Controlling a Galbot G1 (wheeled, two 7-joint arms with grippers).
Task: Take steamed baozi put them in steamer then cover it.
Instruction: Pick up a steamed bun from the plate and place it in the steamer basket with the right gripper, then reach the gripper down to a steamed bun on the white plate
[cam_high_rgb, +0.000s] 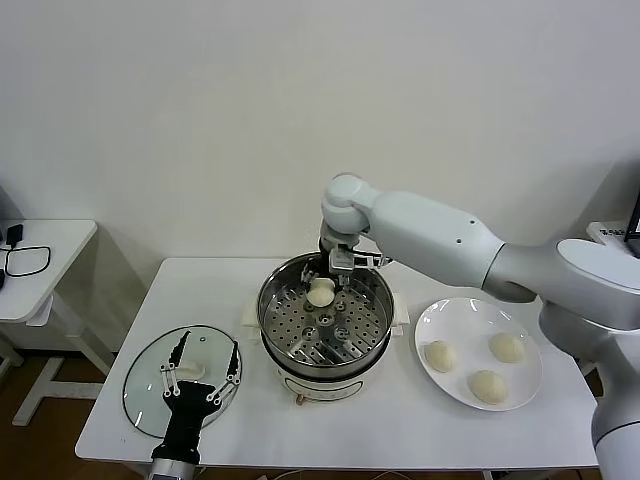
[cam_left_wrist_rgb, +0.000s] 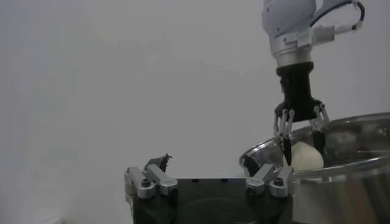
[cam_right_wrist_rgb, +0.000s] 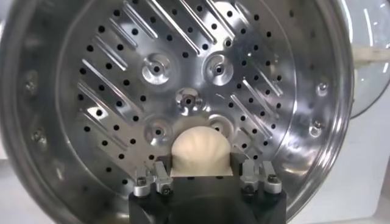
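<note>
My right gripper (cam_high_rgb: 321, 290) hangs inside the steel steamer (cam_high_rgb: 275, 300), shut on one cream-white baozi (cam_high_rgb: 321, 292) just above the perforated tray (cam_right_wrist_rgb: 183, 67). The right wrist view has that baozi (cam_right_wrist_rgb: 201, 149) squeezed between my jaws. Three more baozi (cam_high_rgb: 487, 385) lie on the white plate (cam_high_rgb: 450, 312) to the right of the steamer. The glass cover (cam_high_rgb: 145, 375) lies flat on the table at the front left. My left gripper (cam_high_rgb: 200, 370) hovers over it, open and empty. From the left wrist view the held baozi (cam_left_wrist_rgb: 308, 157) and the right gripper (cam_left_wrist_rgb: 300, 141) show at the steamer rim (cam_left_wrist_rgb: 365, 122).
The steamer stands on a white base (cam_high_rgb: 320, 385) at the middle of the white table (cam_high_rgb: 400, 420). A small side table (cam_high_rgb: 50, 250) with a black cable stands at far left. A wall closes the back.
</note>
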